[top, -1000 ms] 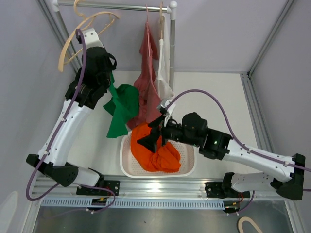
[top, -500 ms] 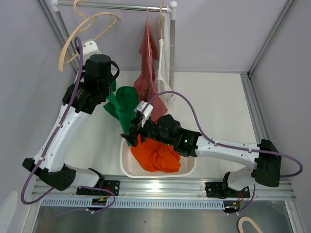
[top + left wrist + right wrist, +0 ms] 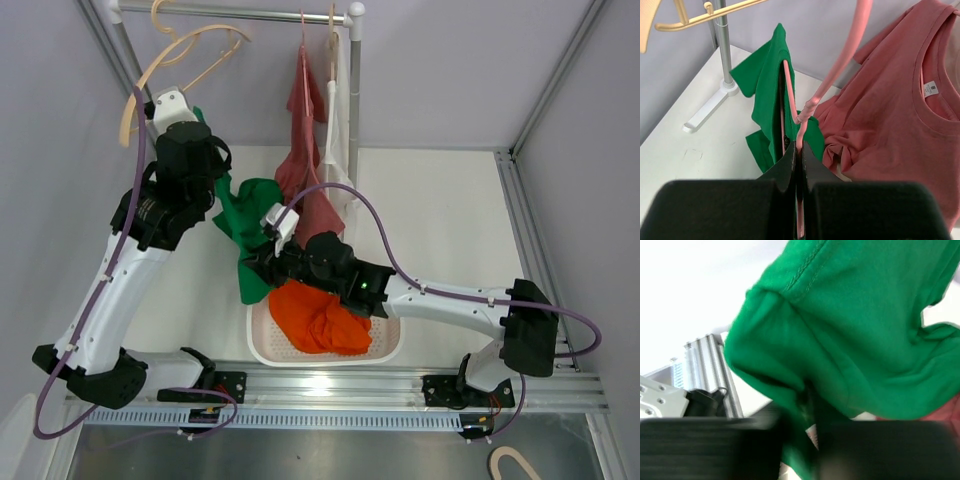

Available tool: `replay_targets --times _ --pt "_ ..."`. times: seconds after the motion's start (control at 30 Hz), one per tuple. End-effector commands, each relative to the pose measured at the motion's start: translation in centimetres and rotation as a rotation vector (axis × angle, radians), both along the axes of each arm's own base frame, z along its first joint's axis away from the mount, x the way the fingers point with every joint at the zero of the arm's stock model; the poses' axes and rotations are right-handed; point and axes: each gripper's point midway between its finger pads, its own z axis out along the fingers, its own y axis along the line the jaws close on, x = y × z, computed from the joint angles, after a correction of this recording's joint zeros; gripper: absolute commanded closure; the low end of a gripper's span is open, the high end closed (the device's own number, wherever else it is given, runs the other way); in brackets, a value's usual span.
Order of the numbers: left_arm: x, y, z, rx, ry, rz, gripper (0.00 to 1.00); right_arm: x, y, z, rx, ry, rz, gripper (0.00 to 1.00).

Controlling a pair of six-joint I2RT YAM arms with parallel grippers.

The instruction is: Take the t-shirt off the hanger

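T-shirt (image 3: 765, 90) on hanger (image 3: 807, 110), just ahead of left gripper (image 3: 799, 147); hung shirt (image 3: 890, 100) to its right. Basket (image 3: 258, 335) below right gripper (image 3: 258, 268).

Four garments are showing: one orange garment (image 3: 322, 315) in the single basket (image 3: 330, 360), one green t-shirt (image 3: 250, 212) beside it, one red shirt (image 3: 305, 110) and one white garment (image 3: 338, 160) beyond it; two pink hangers (image 3: 859, 30).

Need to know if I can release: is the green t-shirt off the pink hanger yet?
No, the green t-shirt hangs on the pink hanger, whose arm runs inside it.
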Motion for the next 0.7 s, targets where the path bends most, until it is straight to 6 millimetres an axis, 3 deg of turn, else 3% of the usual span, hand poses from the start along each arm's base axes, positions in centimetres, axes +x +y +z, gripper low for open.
replay_targets --times 0.0,0.07,0.2,0.23,0.27,0.37,0.4,0.43,0.47,0.5,0.63,0.67 --pt "-0.4 -0.6 1.8 -0.062 -0.072 -0.030 0.99 0.1 1.1 2.2 0.068 -0.026 0.001 0.89" --pt "-0.4 -0.7 1.6 -0.068 -0.067 -0.036 0.99 0.0 1.3 1.8 0.063 -0.015 0.006 1.00" --pt "0.1 -0.8 1.7 -0.065 -0.080 -0.029 0.99 -1.0 0.4 1.8 0.051 0.018 0.026 1.00" --pt "0.9 -1.0 1.8 -0.050 -0.088 -0.026 0.99 -1.5 -0.1 1.3 0.039 0.029 0.030 1.00" --pt "1.4 -0.9 1.8 -0.041 -0.091 -0.011 0.99 -2.9 -1.1 2.8 0.071 0.035 0.043 1.00" --pt "4.1 -0.9 1.0 -0.028 -0.067 0.012 0.99 -5.0 -3.1 2.2 0.040 0.084 0.047 1.00" --pt "4.8 -0.8 0.5 -0.019 -0.054 0.027 0.99 -6.1 -4.4 3.2 0.052 0.090 0.052 1.00" --pt "5.2 -0.5 2.0 -0.033 -0.084 0.042 0.99 -6.6 -5.0 3.0 0.052 0.101 0.051 1.00" --pt "6.6 -0.5 0.6 -0.011 -0.038 0.060 0.99 -7.1 -5.7 1.6 0.030 0.120 0.047 1.00" --pt "7.2 -0.4 1.4 -0.021 -0.051 0.063 0.99 -8.0 -6.6 1.9 0.050 0.147 0.051 1.00" --pt "9.3 0.0 2.5 -0.023 -0.061 0.076 0.99 -8.8 -8.7 -0.6 0.041 0.202 0.004 1.00" --pt "9.9 0.2 3.7 -0.026 -0.087 0.085 0.99 -8.8 -9.0 -1.2 0.038 0.210 -0.007 1.00"
